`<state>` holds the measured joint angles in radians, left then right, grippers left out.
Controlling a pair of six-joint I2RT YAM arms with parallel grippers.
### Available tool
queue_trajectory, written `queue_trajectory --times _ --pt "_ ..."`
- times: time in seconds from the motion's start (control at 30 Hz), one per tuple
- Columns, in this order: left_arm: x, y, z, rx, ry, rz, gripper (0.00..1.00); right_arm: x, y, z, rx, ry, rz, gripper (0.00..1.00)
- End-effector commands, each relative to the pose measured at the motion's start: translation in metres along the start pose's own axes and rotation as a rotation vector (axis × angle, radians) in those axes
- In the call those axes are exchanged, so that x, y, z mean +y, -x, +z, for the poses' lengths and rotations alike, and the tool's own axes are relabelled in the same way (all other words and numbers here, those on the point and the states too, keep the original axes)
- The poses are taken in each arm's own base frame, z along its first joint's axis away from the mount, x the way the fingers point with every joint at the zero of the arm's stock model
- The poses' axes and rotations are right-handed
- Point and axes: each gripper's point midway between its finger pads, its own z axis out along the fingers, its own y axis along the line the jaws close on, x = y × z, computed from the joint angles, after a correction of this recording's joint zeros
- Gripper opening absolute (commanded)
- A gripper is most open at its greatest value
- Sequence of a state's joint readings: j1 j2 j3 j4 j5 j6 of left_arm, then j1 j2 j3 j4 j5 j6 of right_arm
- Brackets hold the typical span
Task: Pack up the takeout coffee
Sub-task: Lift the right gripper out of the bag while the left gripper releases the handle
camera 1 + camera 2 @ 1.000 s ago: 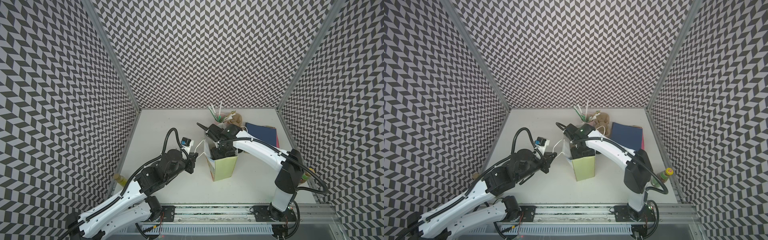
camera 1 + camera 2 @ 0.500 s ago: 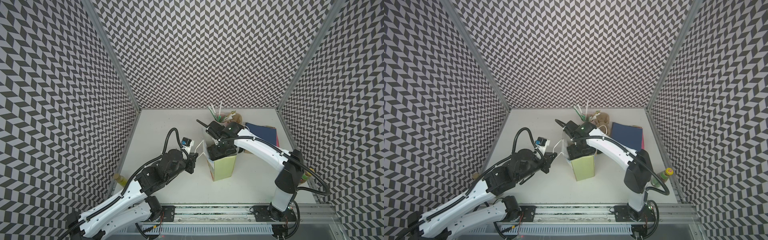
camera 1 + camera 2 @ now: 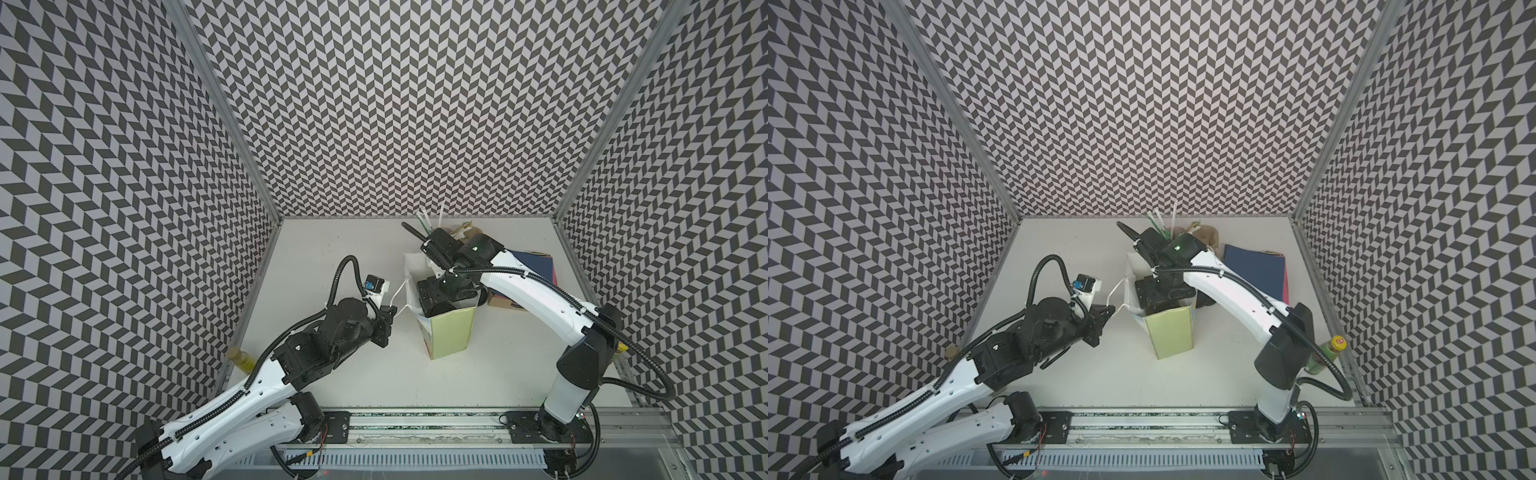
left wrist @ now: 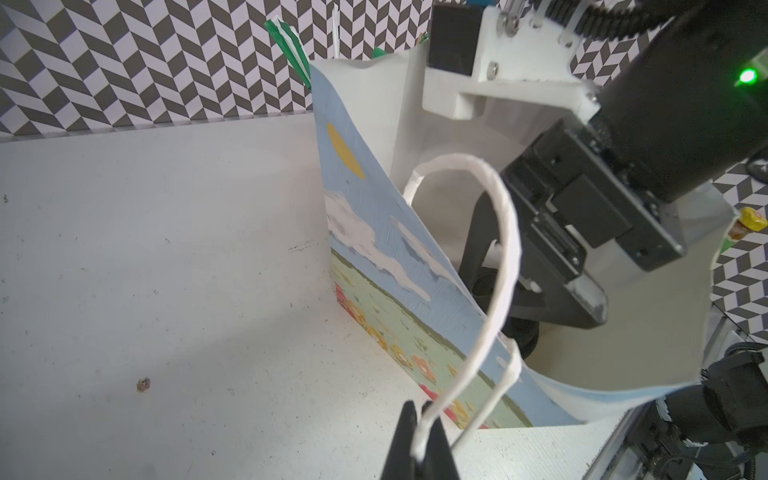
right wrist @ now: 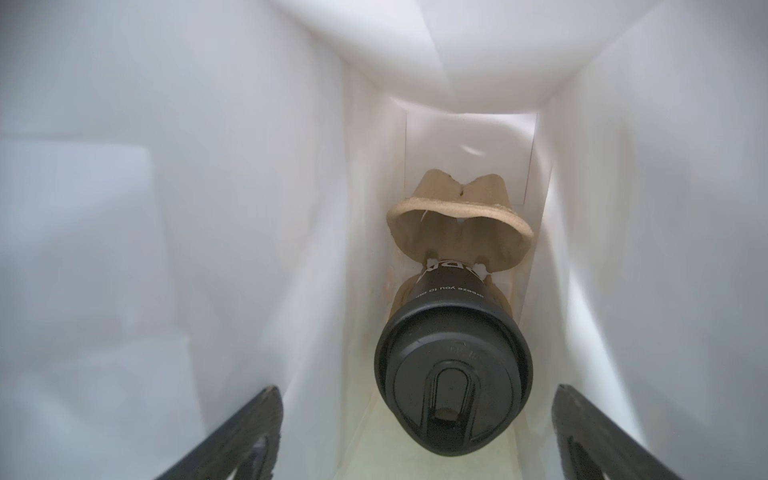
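The takeout coffee (image 5: pixel 453 374), a black cup with a round black lid, stands in a tan pulp carrier (image 5: pixel 457 224) at the bottom of the white-lined gift bag (image 3: pixel 451 340) (image 3: pixel 1171 332). My right gripper (image 5: pixel 415 390) is inside the bag above the cup, open, its fingers wide on either side and touching nothing. In both top views it reaches down into the bag's mouth (image 3: pixel 436 299) (image 3: pixel 1154 295). My left gripper (image 4: pixel 420 415) (image 3: pixel 392 309) is shut on the bag's white handle (image 4: pixel 505 249), pulling it to the left.
Straws (image 3: pixel 428 222) stand behind the bag near the back wall. Dark blue flat bags (image 3: pixel 1254 270) lie at the back right. A bottle (image 3: pixel 1327 353) stands at the right edge and another (image 3: pixel 239 359) at the left edge.
My right wrist has shifted slightly toward the back over the bag's mouth. The left arm and the bag have stayed put.
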<state>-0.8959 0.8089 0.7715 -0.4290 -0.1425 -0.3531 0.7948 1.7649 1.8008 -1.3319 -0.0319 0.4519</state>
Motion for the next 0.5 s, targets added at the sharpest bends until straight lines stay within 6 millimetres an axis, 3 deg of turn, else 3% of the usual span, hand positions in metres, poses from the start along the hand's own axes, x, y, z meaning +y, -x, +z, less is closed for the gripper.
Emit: queue_trajectory --times 0.0,0.13,0.27,0.47 --pt "0.006 -0.005 0.000 0.018 0.024 0.008 0.00 0.006 0.004 -0.020 -0.048 0.043 -0.013 0.99" --pt "0.006 -0.005 0.000 0.016 0.026 0.005 0.00 0.012 0.012 -0.035 -0.091 0.072 -0.017 0.99" --pt "0.006 -0.005 0.000 0.017 0.025 0.006 0.01 0.021 0.024 -0.063 -0.165 0.128 -0.022 0.99" --pt "0.006 -0.006 0.001 0.020 0.029 0.007 0.03 0.019 0.037 -0.097 -0.255 0.178 -0.006 0.99"
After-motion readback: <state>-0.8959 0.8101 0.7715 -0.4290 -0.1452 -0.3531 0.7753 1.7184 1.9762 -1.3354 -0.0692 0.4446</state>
